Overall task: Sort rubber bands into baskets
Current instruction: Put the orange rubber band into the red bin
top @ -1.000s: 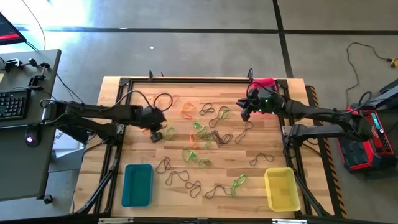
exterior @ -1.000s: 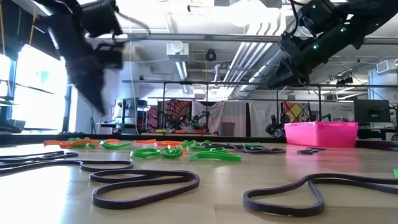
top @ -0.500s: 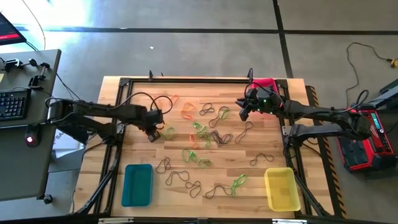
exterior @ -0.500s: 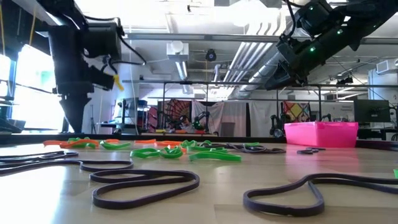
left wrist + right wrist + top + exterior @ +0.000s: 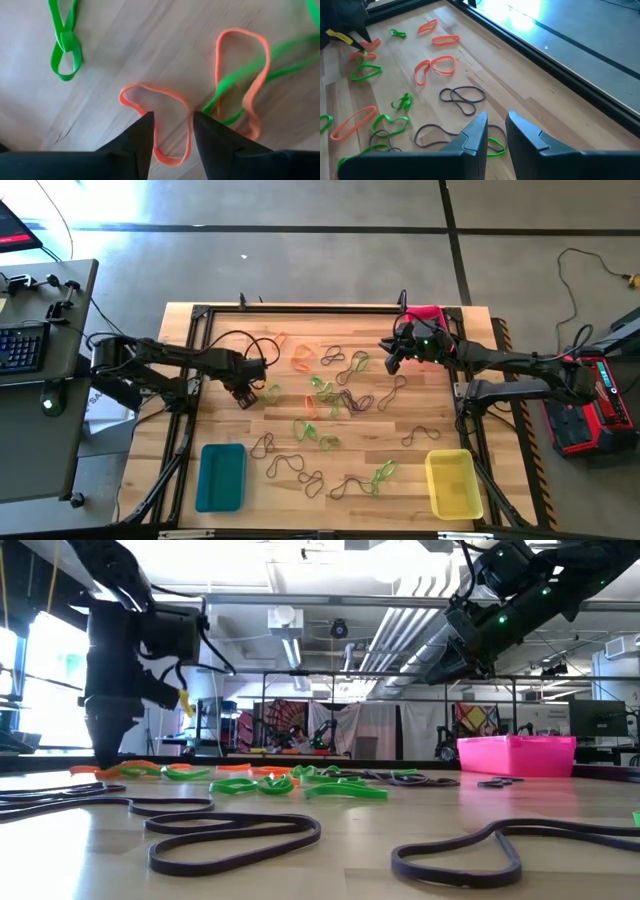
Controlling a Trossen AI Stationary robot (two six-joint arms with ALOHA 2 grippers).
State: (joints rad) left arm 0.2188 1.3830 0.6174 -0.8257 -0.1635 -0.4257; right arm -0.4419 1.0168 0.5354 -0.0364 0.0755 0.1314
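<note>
Over the table's left half, left gripper (image 5: 172, 127) is down at the wood, its two fingers parted a little and straddling both sides of an orange band (image 5: 165, 120) lying flat; nothing gripped yet. A green band (image 5: 65, 45) lies well apart, and a second orange band (image 5: 242, 75) with a green one across it lies just beside.

Right gripper (image 5: 393, 358) hangs above the far right of the table near the pink basket (image 5: 425, 313); fingers stand close together, nothing seen between them, and whether fully shut I cannot tell. Teal basket (image 5: 221, 476) sits at the near left, yellow basket (image 5: 452, 482) at the near right. Most bands (image 5: 330, 405) are scattered mid-table.

Step in hand, as I judge it: picking the orange band. To do it well, keep the fingertips pressed to the wood so the thin strands cannot slip under, close on that band's two strands only, and lift straight up, clear of the crossed pair beside it.

Against a second ago: the left arm was higher and farther right, fingers nearly closed; it has since dropped to the table and opened. Right arm unchanged.
</note>
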